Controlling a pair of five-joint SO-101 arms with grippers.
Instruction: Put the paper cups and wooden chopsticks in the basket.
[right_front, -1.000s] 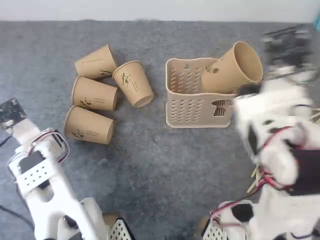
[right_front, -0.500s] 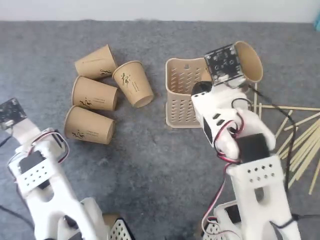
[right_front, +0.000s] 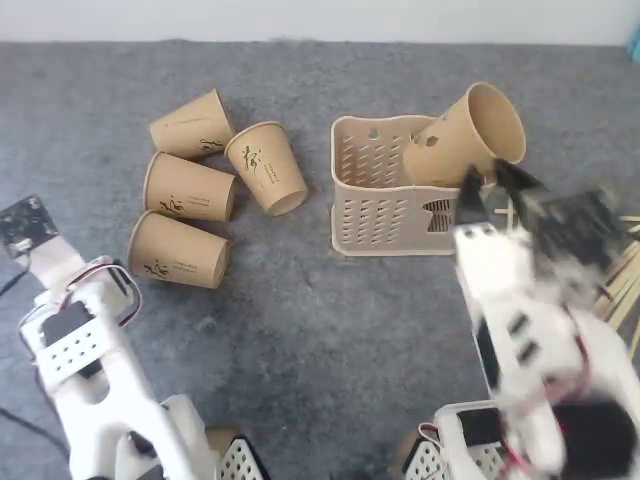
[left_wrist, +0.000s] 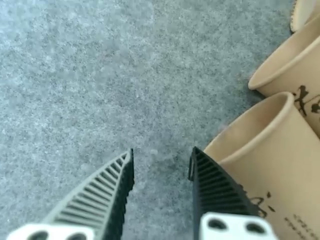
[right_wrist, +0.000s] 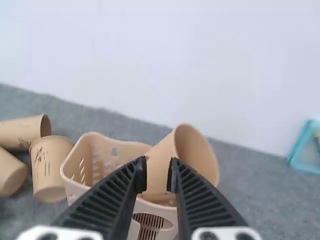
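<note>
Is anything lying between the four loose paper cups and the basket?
Nothing visible does: only bare carpet separates the nearest cup from the basket. A fifth cup leans tilted in the basket's far end, covering part of its opening.

Left gripper (left_wrist: 161, 165) has plenty of bare carpet (left_wrist: 100, 75) straight ahead, so passing there is easy. One fallen cup (left_wrist: 265, 170) lies just beside a finger on one flank, with more cups (left_wrist: 295, 70) past it. Right gripper (right_wrist: 156, 175) faces a block: the basket (right_wrist: 82, 167) and the leaning cup (right_wrist: 192, 150) sit dead ahead. The carpet between both arms is open.
</note>
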